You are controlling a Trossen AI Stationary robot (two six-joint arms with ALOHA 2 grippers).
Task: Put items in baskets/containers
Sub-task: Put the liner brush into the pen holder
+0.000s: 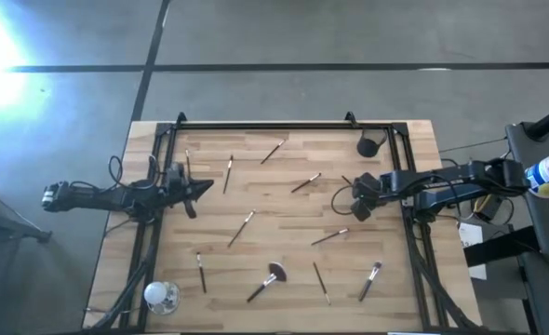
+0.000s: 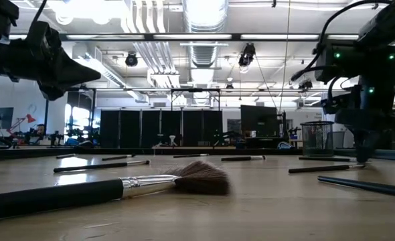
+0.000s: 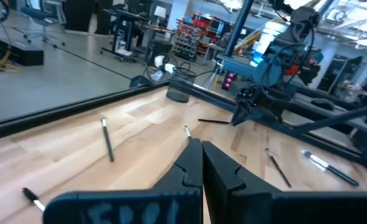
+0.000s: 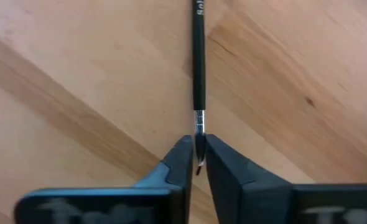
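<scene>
Only "Sol" legible on pinched brush (image 4: 199, 74) handle.

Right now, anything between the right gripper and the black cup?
High view: bare wood between the right gripper, shut on a brush, and the cup.

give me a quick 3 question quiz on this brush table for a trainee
1. True or false: the right end effector is closed on a brush lying on the table.
2. Where does the dark cup stand? A) far right part of the table B) beside the glass object C) under the left end effector
3. Fill in: the brush with the widest head is the ___ brush.

Key: 1 true; 2 A; 3 fan
</scene>
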